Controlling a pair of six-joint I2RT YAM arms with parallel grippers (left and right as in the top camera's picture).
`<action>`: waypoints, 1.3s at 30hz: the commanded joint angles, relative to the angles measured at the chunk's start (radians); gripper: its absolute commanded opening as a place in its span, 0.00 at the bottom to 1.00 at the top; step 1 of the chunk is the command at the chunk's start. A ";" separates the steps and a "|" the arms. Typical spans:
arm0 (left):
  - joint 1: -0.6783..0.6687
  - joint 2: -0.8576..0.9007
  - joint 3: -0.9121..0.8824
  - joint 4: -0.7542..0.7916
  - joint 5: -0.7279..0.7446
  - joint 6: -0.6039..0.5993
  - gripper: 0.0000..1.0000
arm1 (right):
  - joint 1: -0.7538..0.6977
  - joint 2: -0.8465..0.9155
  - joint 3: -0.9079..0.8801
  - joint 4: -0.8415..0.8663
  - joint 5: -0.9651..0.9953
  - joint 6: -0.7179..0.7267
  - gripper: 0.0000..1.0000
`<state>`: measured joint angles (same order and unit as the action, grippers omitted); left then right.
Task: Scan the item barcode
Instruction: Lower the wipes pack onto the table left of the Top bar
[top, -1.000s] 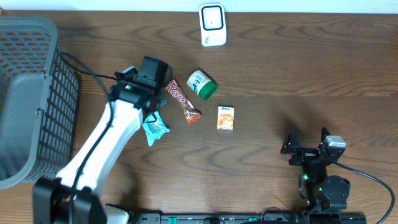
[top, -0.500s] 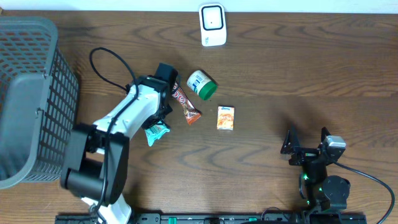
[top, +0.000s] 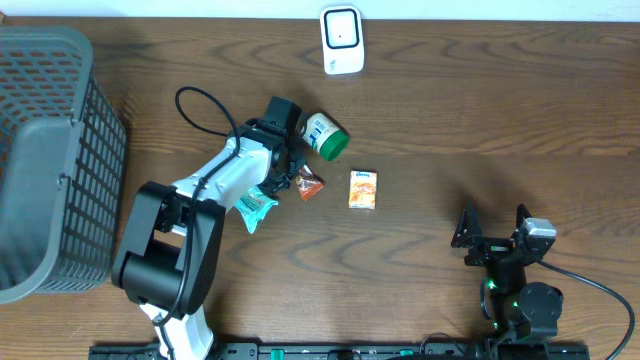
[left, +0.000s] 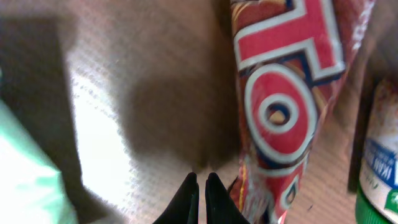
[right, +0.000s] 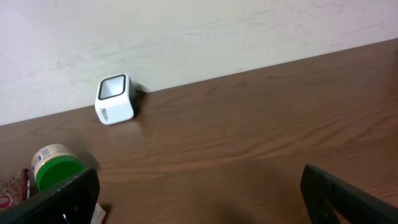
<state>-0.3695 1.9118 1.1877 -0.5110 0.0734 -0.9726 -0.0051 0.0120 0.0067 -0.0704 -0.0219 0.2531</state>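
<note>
Left end effector (left: 200, 186) closed on nothing, tips just beside red candy bar (left: 280, 106) on table (left: 112, 74); right end effector (top: 493, 230) fully open, empty.

Dark wood worktop (top: 500, 100). Flat on it, a red candy bar (left: 280, 106) lies just beside the left claw (left: 200, 185). Green-lidded tub (top: 325, 136) on its side, just past the bar. Teal packet (top: 252, 205) near, on the claw's other side. Orange box (top: 363, 190) near, beyond the bar and clear of it. White scanner (top: 341, 40) and grey mesh basket (top: 50, 150) are well apart from the claw.
</note>
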 joint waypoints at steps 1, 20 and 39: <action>0.004 -0.092 -0.005 -0.051 -0.023 -0.009 0.08 | 0.020 -0.005 -0.001 -0.004 0.005 0.008 0.99; 0.004 -0.342 -0.105 -0.332 -0.344 -0.017 0.07 | 0.020 -0.005 -0.001 -0.004 0.006 0.008 0.99; 0.004 -0.335 -0.459 0.071 -0.212 -0.036 0.07 | 0.020 -0.005 -0.001 -0.004 0.005 0.008 0.99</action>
<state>-0.3683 1.5597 0.7876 -0.4454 -0.1627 -0.9882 -0.0051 0.0120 0.0067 -0.0704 -0.0223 0.2531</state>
